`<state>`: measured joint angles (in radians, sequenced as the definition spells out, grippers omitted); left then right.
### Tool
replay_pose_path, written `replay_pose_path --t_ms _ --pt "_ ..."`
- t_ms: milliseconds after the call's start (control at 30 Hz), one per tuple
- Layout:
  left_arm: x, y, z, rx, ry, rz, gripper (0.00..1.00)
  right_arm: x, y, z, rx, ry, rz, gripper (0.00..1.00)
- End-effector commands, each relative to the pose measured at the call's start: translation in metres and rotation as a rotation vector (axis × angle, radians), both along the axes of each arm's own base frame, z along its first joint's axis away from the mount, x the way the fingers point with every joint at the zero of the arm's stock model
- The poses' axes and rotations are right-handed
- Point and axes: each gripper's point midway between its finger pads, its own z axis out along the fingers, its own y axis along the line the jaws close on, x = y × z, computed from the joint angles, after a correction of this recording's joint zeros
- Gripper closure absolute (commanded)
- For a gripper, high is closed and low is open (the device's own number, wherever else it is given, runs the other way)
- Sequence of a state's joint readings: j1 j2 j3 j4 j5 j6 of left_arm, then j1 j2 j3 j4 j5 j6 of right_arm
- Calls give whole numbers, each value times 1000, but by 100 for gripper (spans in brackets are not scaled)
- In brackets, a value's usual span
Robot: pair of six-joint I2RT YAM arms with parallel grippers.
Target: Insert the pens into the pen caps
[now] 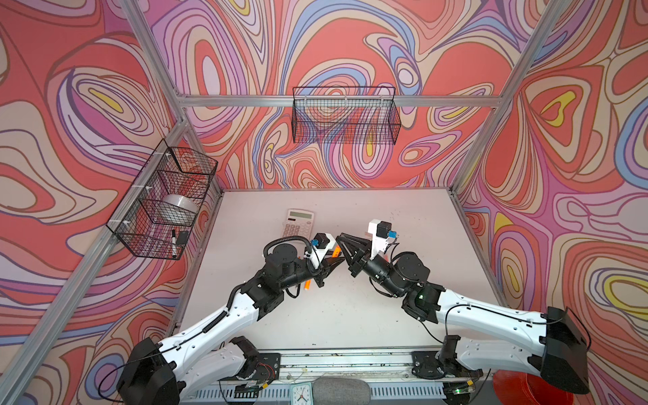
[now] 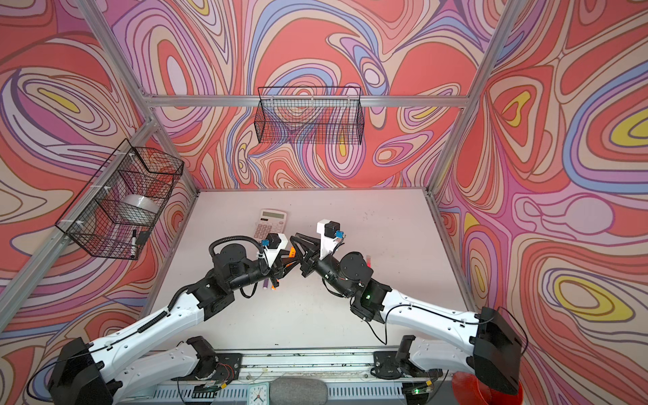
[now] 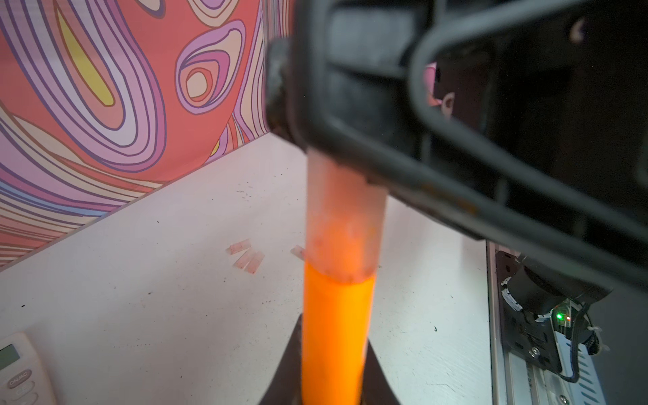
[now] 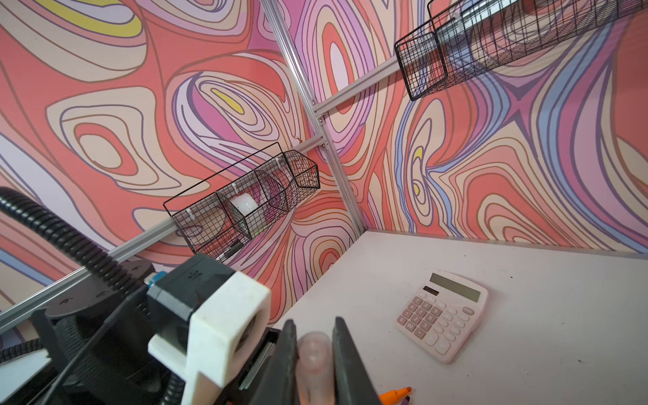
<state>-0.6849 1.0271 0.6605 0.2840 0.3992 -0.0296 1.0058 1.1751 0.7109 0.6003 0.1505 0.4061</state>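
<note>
left gripper (image 3: 335, 347) clamped on orange pen (image 3: 337, 301), right gripper (image 4: 314, 326) pinching pale cap (image 3: 345, 217). cap coaxial over pen tip, grippers nose to nose; push along pen axis imo.

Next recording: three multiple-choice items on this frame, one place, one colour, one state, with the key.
1. Where is the calculator? A. On the floor B. Flat on the table C. Held aloft by an arm
2. What colour is the pen in the left end effector? A. Purple B. Orange C. Green
3. The right end effector is: A. open and empty B. shut on the calculator C. shut on a pen cap
Key: 1 B, it lies on the white tabletop. 2 B, the gripped barrel shows orange. 3 C, a translucent cap is pinched in it.
</note>
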Motion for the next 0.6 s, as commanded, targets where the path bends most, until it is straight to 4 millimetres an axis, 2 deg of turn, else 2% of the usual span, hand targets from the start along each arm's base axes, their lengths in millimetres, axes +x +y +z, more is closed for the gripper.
replay_pose_path --t_ms 0,200,400,500,567 --pt "19 94 243 -593 -498 383 100 -103 30 -194 -479 425 412 100" --pt "14 102 276 -605 -556 400 100 -108 41 -199 -495 424 422 100" --pt "7 122 304 -679 -590 421 100 -110 43 -207 -498 435 421 100" --pt "3 126 310 -691 -596 412 100 -110 43 -205 -489 436 419 100" --pt "1 122 305 -672 -588 386 100 -108 41 -198 -469 429 403 100"
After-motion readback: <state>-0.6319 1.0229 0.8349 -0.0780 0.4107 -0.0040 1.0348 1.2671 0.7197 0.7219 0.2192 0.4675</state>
